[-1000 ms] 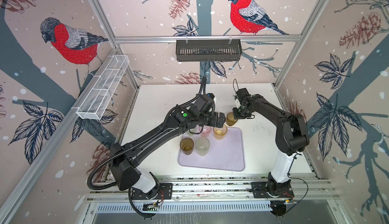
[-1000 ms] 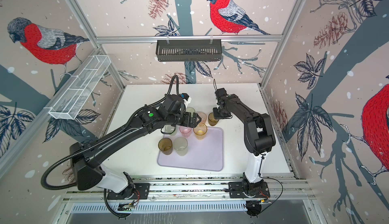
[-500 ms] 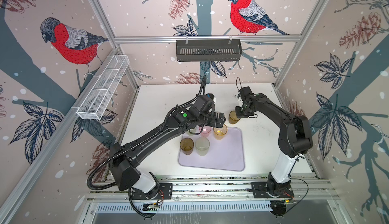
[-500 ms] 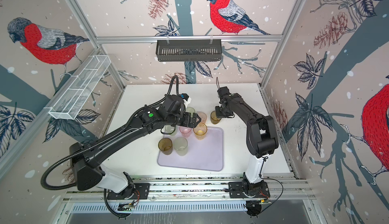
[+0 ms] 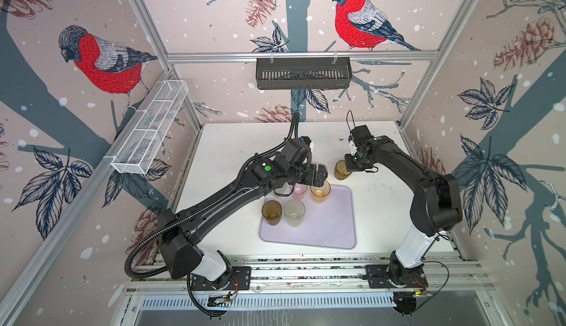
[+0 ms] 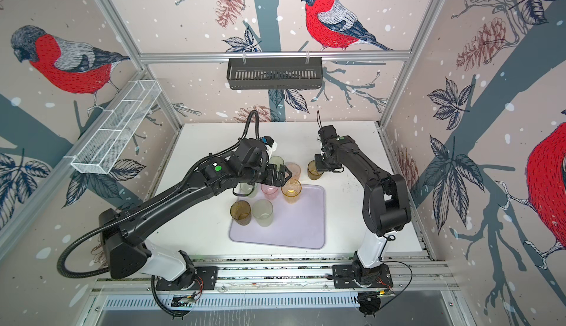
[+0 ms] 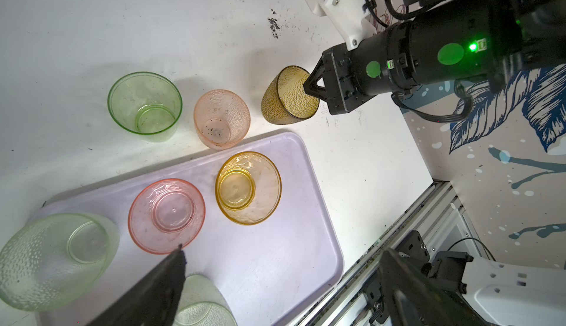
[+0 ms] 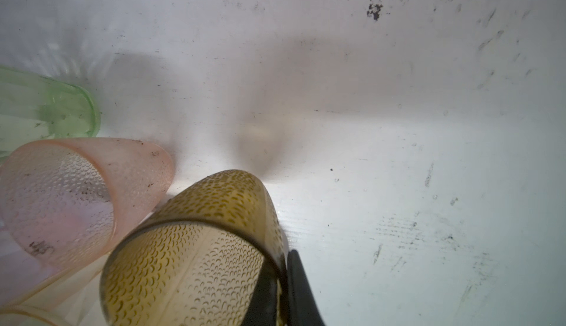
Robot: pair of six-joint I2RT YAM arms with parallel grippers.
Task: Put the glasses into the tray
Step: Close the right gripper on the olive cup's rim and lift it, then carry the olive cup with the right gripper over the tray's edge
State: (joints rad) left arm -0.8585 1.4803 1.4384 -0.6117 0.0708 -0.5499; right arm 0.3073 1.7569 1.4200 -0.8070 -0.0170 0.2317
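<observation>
While our right gripper (image 7: 310, 88) is pinching the wall of the brown dimpled glass (image 7: 283, 104), seemingly tilted, its contact with the table (image 7: 153, 18) just beyond the tray (image 7: 275, 272) unclear, we are holding our left gripper (image 6: 280, 177) with fingers spread wide above the pink glass (image 7: 167, 215) and amber glass (image 7: 248, 186) standing in the tray.

Table: white flat tabletop (image 5: 232, 143), scuffed, with dark specks (image 7: 273, 27) toward the back.
Tray: large pale lilac rectangular plastic tray (image 5: 330, 223) with rounded corners, lying flat at the front middle.
Green glass: bright green translucent tumbler (image 7: 144, 107), upright on bare table just behind the tray.
Peach glass: peach dimpled translucent tumbler (image 7: 222, 119), upright beside the green one, close to the tray rim.
Brown glass: amber-brown dimpled translucent tumbler (image 7: 284, 101), tilted, next to the peach one; contact with the table unclear.
</observation>
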